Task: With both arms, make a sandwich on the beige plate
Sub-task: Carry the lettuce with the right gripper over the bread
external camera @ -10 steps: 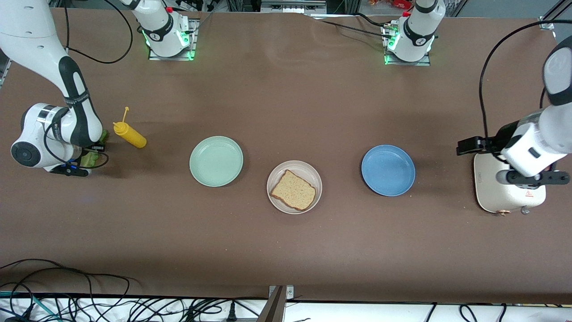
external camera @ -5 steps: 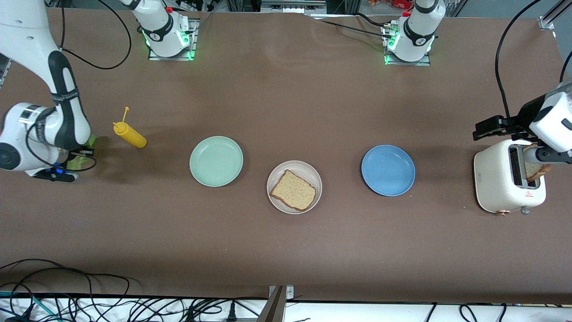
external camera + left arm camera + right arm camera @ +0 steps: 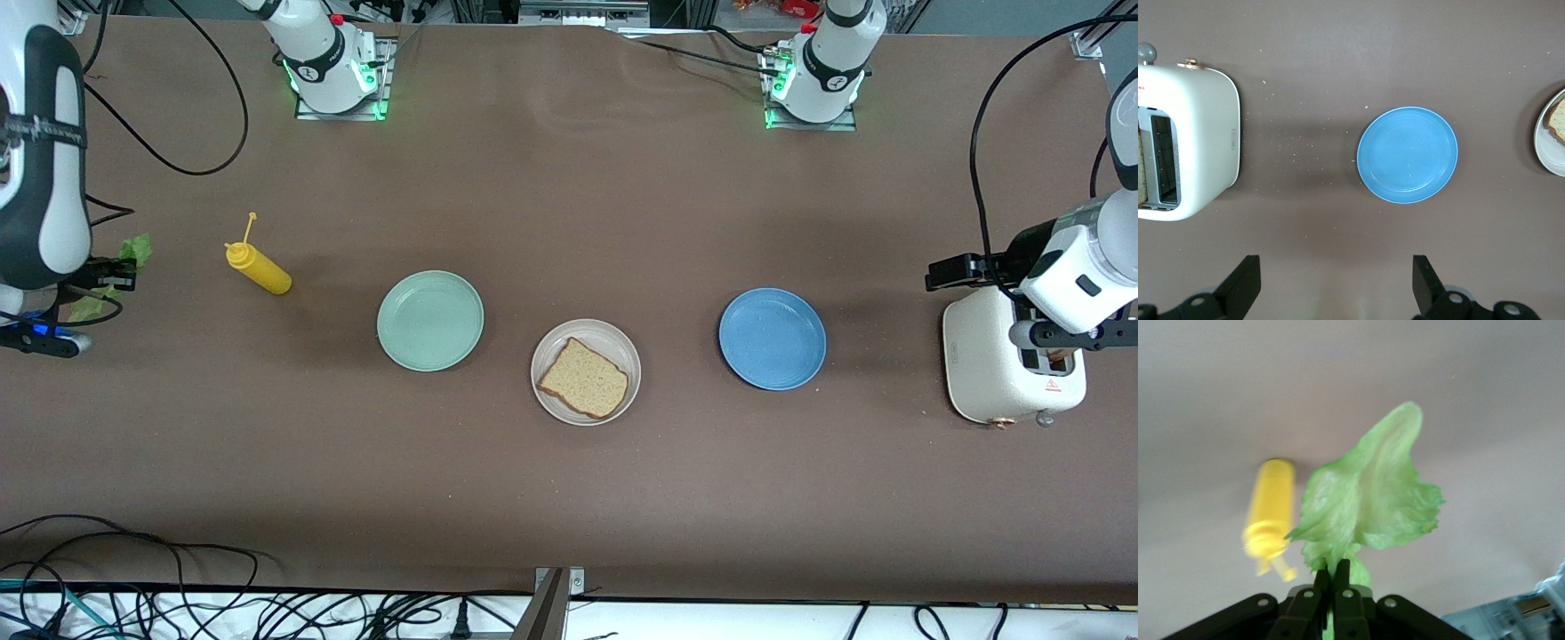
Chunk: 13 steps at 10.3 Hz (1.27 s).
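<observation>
In the front view, the round, pale beige plate (image 3: 586, 372) sat mid-table between a mint-green plate (image 3: 430, 320) toward the right arm's end and a blue plate (image 3: 772, 338) toward the left arm's end, a little nearer the camera than both. It carried one slice of brown wholemeal bread (image 3: 584, 378), so the sandwich had only its base and seemingly awaited filling and top. At the right arm's end, the right gripper (image 3: 107, 276) hung in the air over the table's edge area with a ruffled green lettuce leaf (image 3: 116, 276) in it, lifted clear probably so it could travel to the plate without dragging; a yellow squeeze bottle (image 3: 258, 269) lay on the table nearby. At the other end, the left gripper (image 3: 1058, 342) hovered over a cream-white toaster (image 3: 982, 373), likely positioned to draw out the second slice. The left wrist view showed that gripper's black fingers (image 3: 1245, 287) spread wide with nothing between them, the toaster (image 3: 1198, 143) with a bread slice (image 3: 1142, 167) standing in one slot, the blue plate (image 3: 1407, 155) and the beige plate's edge (image 3: 1548, 143). The right wrist view showed the right gripper (image 3: 1333, 583) pressed together on the stem end of the lettuce leaf (image 3: 1368, 500), which stood up from the fingertips, with the blurred yellow bottle (image 3: 1269, 510) on the table below.
</observation>
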Each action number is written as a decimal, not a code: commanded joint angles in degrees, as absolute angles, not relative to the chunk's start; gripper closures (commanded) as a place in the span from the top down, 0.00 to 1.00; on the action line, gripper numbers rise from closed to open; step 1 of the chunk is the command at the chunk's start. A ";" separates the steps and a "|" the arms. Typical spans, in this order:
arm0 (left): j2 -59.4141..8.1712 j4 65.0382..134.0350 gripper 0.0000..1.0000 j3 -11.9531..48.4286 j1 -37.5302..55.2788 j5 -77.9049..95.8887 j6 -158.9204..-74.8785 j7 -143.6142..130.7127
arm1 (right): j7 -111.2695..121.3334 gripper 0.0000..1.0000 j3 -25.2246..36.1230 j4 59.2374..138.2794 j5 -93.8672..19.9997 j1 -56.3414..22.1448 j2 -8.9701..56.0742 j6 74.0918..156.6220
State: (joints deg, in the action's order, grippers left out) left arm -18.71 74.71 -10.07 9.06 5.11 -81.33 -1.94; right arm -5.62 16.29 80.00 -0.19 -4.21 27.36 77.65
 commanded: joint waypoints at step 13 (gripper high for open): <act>-19.07 74.09 1.00 -9.76 7.73 4.04 -81.30 -1.85 | -73.83 0.00 15.39 72.86 -58.95 -33.30 41.73 108.51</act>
